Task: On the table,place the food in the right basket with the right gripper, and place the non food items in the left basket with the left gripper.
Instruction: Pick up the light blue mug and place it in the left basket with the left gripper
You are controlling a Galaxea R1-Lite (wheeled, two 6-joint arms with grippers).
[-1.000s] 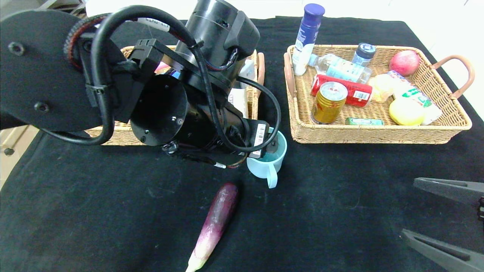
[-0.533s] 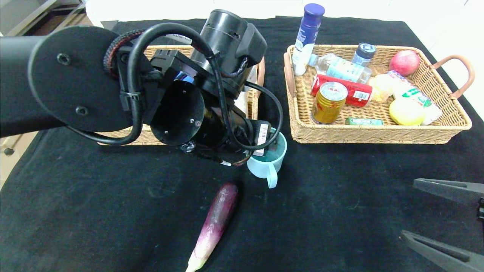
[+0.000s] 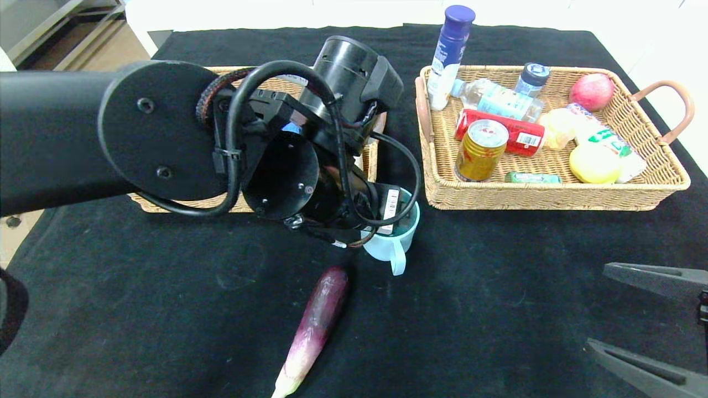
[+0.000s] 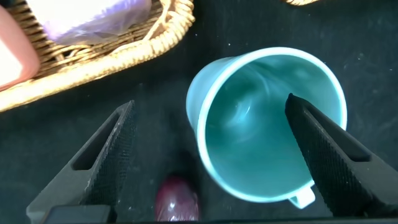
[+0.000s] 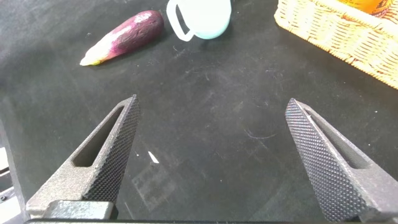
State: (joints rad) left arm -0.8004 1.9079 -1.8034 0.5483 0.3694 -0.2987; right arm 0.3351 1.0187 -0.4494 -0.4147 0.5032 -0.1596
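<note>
A light teal cup with a handle stands upright on the black cloth, just in front of the left basket. My left gripper hangs open over the cup: one finger is over its mouth, the other outside over the cloth, and one side of the rim lies between them. A purple eggplant lies nearer me; its tip shows by the cup. My right gripper is open and empty at the near right; its wrist view shows the eggplant and cup far off.
The right basket holds a gold can, a red can, bottles, an apple and yellow packets. A blue-capped bottle leans at its far left corner. My left arm hides most of the left basket. Bare cloth lies under my right gripper.
My left arm has swung to the right and lower over the cup. The cup, the eggplant and my right gripper have stayed where they were.
</note>
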